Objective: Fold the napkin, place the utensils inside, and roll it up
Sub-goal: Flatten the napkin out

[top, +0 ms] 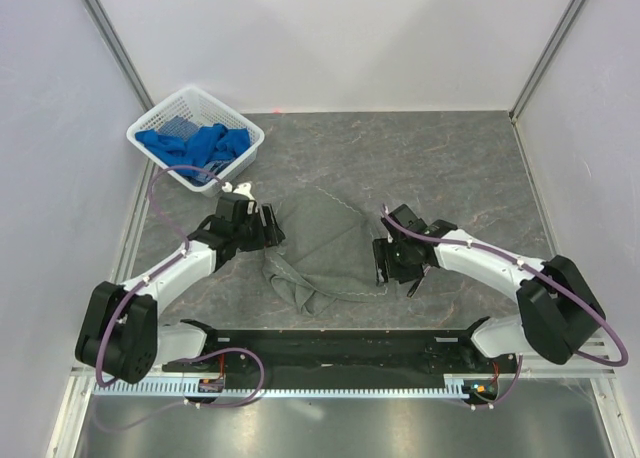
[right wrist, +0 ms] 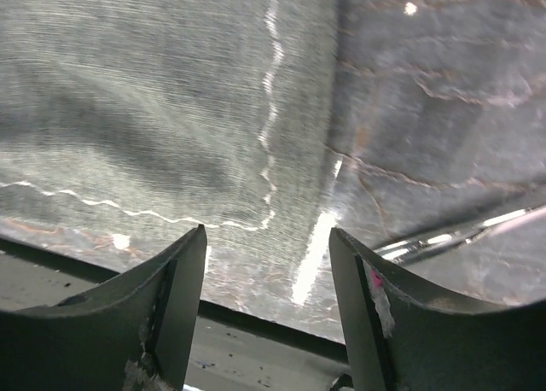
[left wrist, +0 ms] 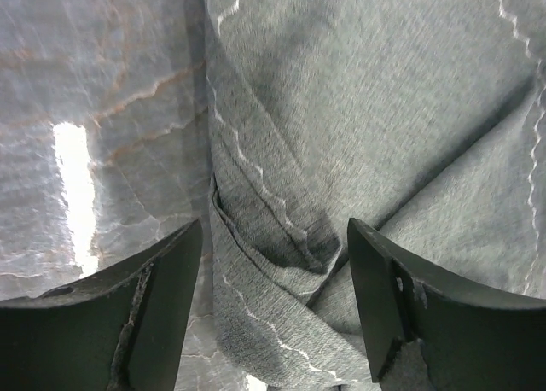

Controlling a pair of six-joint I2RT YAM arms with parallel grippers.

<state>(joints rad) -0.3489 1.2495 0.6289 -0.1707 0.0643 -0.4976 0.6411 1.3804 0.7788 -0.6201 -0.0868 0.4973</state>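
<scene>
Spread fingers of the left gripper stand open over a bunched fold at the left edge of the napkin, which lies rumpled on the table at the centre of the top view. At its right hem the right gripper is open too, empty, the fork just beside it at lower right; a white basket of blue cloths sits upper left.

Spread left hand, spread right hand

The napkin is matt woven cloth; the table looks like polished, veined stone; the fork is shiny metal
</scene>
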